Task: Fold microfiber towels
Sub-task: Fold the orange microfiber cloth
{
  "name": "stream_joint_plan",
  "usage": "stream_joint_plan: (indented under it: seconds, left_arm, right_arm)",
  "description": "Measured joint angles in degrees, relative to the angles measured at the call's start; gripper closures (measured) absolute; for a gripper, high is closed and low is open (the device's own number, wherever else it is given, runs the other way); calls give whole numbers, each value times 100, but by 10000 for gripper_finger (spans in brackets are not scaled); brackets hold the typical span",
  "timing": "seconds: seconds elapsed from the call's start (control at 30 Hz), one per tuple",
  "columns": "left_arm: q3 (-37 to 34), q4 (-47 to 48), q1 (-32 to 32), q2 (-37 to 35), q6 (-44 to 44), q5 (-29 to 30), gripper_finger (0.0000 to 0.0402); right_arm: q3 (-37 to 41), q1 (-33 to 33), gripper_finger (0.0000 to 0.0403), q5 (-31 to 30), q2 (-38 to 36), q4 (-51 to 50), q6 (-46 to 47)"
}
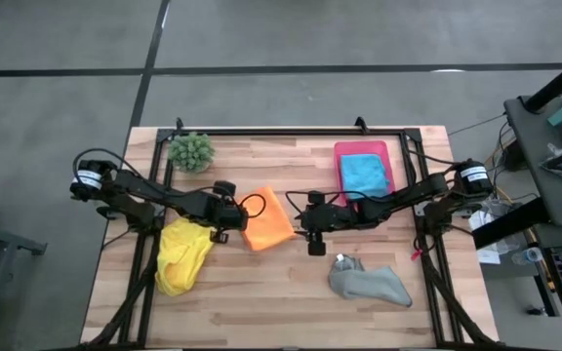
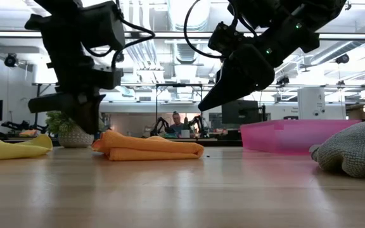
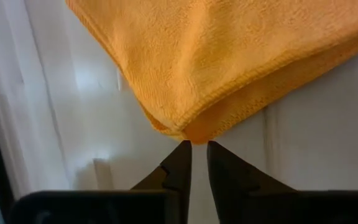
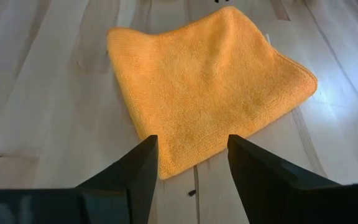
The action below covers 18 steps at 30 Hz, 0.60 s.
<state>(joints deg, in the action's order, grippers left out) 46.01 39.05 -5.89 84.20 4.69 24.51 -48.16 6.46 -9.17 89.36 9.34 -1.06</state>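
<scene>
The orange towel (image 1: 266, 219) lies folded in several layers on the table's middle. My left gripper (image 3: 199, 146) points steeply down at the towel's left corner (image 3: 188, 130). Its fingers stand a narrow gap apart with nothing between them. My right gripper (image 4: 192, 146) hangs open above the table on the towel's right side (image 2: 203, 107), touching nothing. A yellow towel (image 1: 183, 255) lies crumpled at the near left and a grey one (image 1: 371, 283) at the near right. A blue towel (image 1: 364, 175) lies folded on the pink tray (image 1: 341, 151). My left gripper's fingertips (image 3: 182, 152) stand right at the orange towel's folded corner (image 3: 188, 132), coming from above and from the table's left. Whether they touch the cloth I cannot tell. The towel lies flat on the table.
A spiky green plant (image 1: 191, 151) stands at the far left. The pink tray sits at the far right. Bare wood lies along the near edge between the yellow and grey towels. Beyond the table, a person shows far off in the room.
</scene>
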Motion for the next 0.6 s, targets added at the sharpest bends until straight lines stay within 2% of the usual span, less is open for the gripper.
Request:
stream_joint_plan:
  seconds: [0.23,0.37,0.5,0.6]
  left_arm:
    - [-147,-235,30,0,-615,94,280]
    - [-235,-707,41,-2,-634,458,241]
    - [-336,-1077,59,-2,-566,562,233]
    - [-404,-1103,63,-2,-544,562,246]
  right_arm:
    - [0,0,218,2,0,40,0]
    - [0,0,218,1,0,40,0]
    - [0,0,218,2,0,42,0]
    - [0,0,218,2,0,42,0]
